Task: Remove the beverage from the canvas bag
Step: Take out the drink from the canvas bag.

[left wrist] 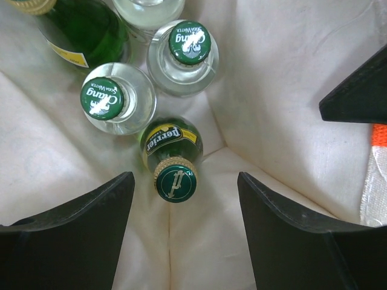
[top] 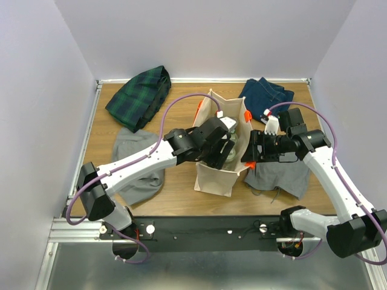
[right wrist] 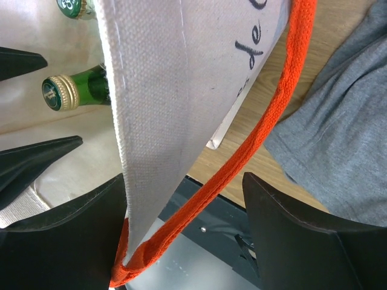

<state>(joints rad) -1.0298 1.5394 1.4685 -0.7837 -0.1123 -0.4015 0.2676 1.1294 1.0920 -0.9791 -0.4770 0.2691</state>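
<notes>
With left gripper spread above green bottle inside bag; with right gripper spread astride bag's right wall.

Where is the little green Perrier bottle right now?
In the left wrist view, the Perrier bottle stands inside the canvas bag, near the bag's corner fold, right next to a clear Chang bottle with a green cap.

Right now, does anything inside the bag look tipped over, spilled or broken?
Nothing stands out: the bottles stand upright in the bag, none looks cracked, and its cloth shows no wet patch.
</notes>
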